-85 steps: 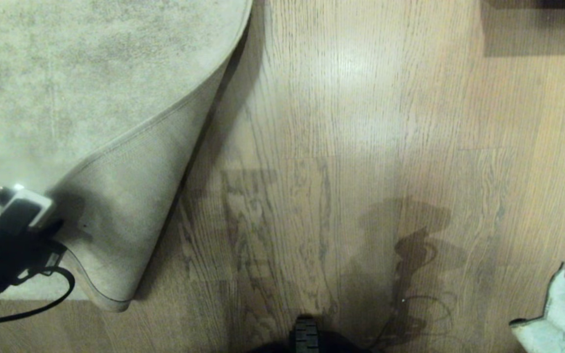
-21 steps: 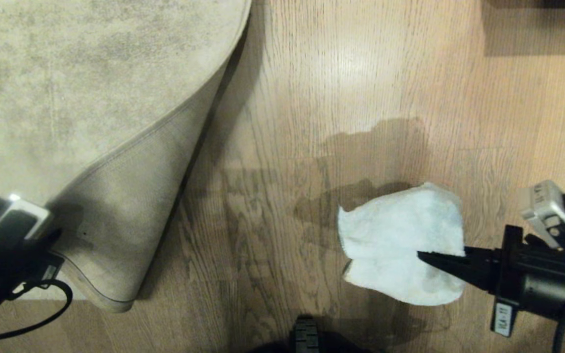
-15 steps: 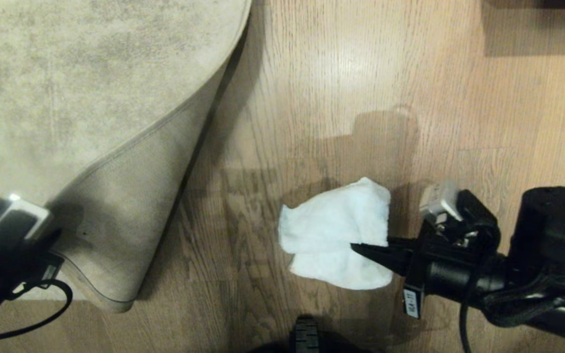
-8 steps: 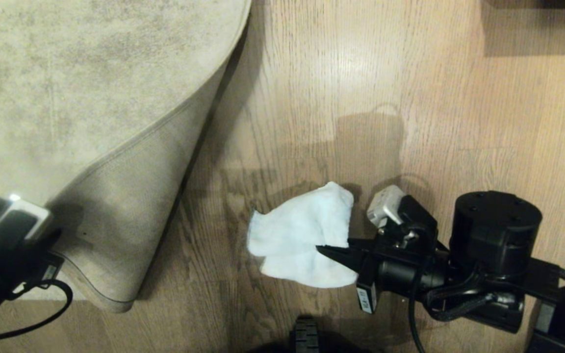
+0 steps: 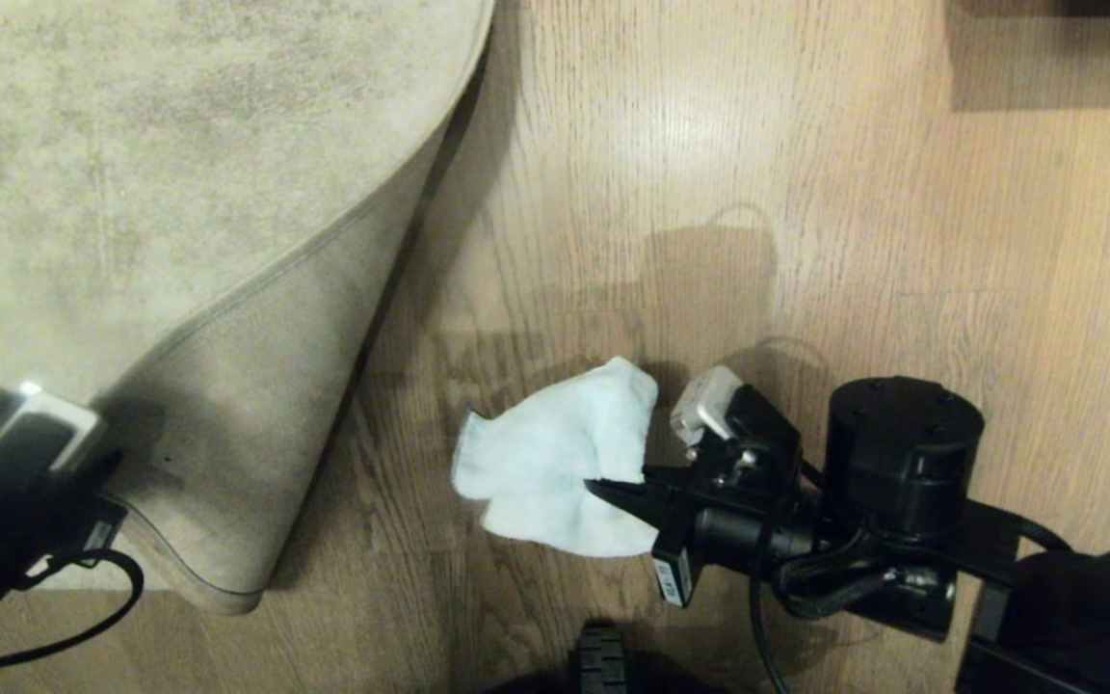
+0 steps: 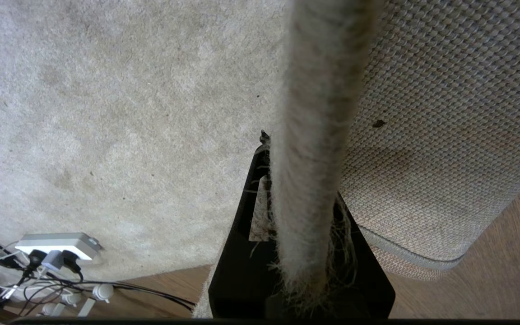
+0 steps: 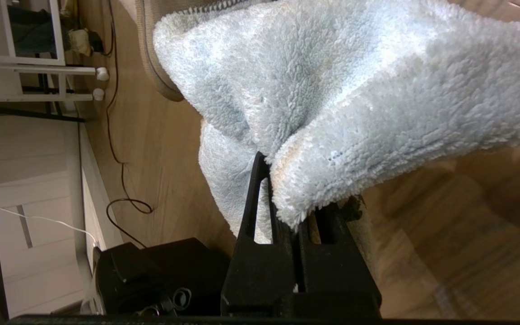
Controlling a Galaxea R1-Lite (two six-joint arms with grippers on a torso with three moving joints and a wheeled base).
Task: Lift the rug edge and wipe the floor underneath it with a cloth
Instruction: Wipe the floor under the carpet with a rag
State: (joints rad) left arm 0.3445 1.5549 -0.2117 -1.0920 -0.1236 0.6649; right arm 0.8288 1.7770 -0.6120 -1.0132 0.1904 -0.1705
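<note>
The rug edge (image 5: 256,386) is folded up and back, its woven tan backing (image 6: 445,113) facing up. My left gripper (image 5: 107,467) at the lower left is shut on the rug's border (image 6: 314,135), holding it off the floor (image 5: 709,193). The pale blue-white fluffy cloth (image 5: 555,458) hangs from my right gripper (image 5: 603,490), which is shut on one fold of it (image 7: 287,189). The cloth (image 7: 355,90) is low over the bare planks, a short way right of the lifted rug corner. Whether it touches the wood I cannot tell.
A white power strip with plugs and cables (image 6: 57,246) lies by the rug's near border. A thin black cable (image 7: 120,180) runs along the floor beside white furniture legs (image 7: 34,58). My base's front (image 5: 601,660) shows at the bottom. A dark shadow (image 5: 1056,53) covers the far right corner.
My right arm has carried the cloth leftward across the floor toward the lifted rug corner. The left arm and the rug have stayed still.
</note>
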